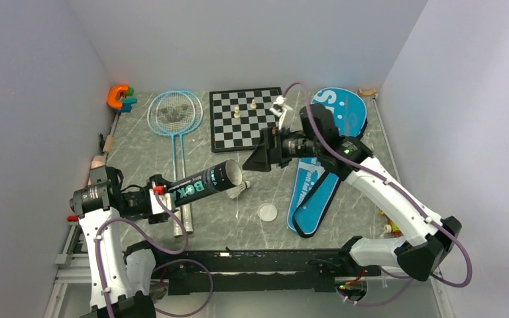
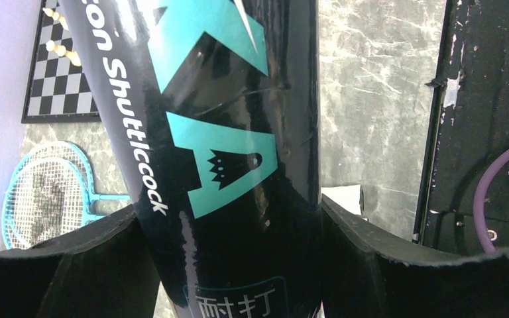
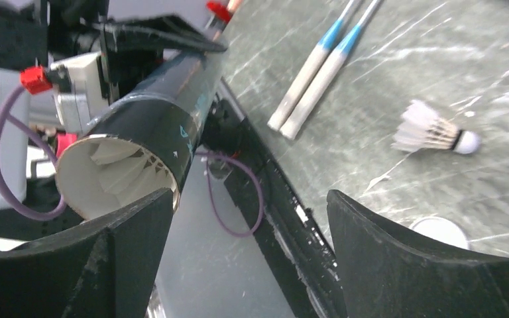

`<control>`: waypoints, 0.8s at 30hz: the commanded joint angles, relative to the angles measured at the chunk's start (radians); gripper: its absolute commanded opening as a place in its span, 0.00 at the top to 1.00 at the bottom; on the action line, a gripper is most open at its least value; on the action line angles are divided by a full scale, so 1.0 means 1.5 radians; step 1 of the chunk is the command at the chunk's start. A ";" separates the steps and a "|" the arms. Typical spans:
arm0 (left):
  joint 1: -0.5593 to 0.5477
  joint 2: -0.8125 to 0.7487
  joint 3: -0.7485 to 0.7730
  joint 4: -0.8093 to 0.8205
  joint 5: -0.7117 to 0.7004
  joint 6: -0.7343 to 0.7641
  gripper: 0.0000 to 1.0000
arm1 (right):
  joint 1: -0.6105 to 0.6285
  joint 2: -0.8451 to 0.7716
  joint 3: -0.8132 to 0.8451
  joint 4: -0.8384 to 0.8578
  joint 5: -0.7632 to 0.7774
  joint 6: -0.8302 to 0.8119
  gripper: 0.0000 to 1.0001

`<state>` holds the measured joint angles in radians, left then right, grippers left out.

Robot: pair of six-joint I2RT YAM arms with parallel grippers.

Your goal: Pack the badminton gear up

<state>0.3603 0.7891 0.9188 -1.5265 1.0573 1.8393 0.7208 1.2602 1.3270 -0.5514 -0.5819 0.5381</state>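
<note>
- Two rackets (image 1: pixel 175 112) lie flat on the surface (image 1: pixel 139 152) at back left, heads overlapping, handles side by side toward the near edge
- left claw (image 1: pixel 167 194) clenched on the black tube (image 1: pixel 209 180) near its left end; tube is held off the surface, roughly level, open mouth facing right
- loaded shuttlecock (image 3: pixel 122 173) sits inside the tube, feathers showing at the mouth
- loose shuttlecock (image 1: pixel 240 191) lies on its side just below the tube mouth; round white lid (image 1: pixel 267 212) near it, not touching
- right claw (image 1: pixel 255 161) released, spread wide, nothing in it, facing the tube mouth
- blue bag (image 1: pixel 310 189) lies flat at right, under the right arm
- chessboard (image 1: pixel 238 126) at back centre, orange toy (image 1: pixel 117 97) in the back-left corner
</note>
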 commanded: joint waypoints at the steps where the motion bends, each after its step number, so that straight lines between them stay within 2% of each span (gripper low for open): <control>1: 0.002 -0.006 -0.006 0.050 0.015 -0.061 0.75 | -0.056 -0.050 0.021 0.003 0.019 -0.004 0.09; 4: 0.003 -0.013 -0.026 0.110 0.007 -0.143 0.75 | -0.088 -0.055 0.001 0.004 0.047 0.005 0.08; 8: 0.008 -0.029 -0.046 0.209 0.012 -0.291 0.75 | -0.106 -0.034 -0.025 -0.045 0.215 -0.001 0.08; 11: 0.024 -0.034 -0.050 0.262 0.033 -0.378 0.73 | -0.101 0.001 -0.088 -0.034 0.299 0.003 0.09; 13: 0.037 -0.027 -0.048 0.275 0.044 -0.403 0.73 | -0.061 0.024 -0.144 0.005 0.344 0.006 0.10; 16: 0.048 -0.016 -0.048 0.281 0.036 -0.411 0.72 | 0.031 0.074 -0.172 0.044 0.450 0.014 0.10; 18: 0.059 -0.011 -0.050 0.282 0.030 -0.411 0.72 | 0.089 0.112 -0.168 0.057 0.532 0.021 0.10; 24: 0.087 0.007 -0.053 0.296 0.024 -0.419 0.72 | 0.206 0.204 -0.116 0.074 0.675 0.030 0.12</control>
<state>0.4679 0.7910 0.8352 -1.1282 1.0489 1.2415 0.9604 1.5223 1.0660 -0.5068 0.1917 0.5652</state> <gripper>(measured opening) 0.732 0.890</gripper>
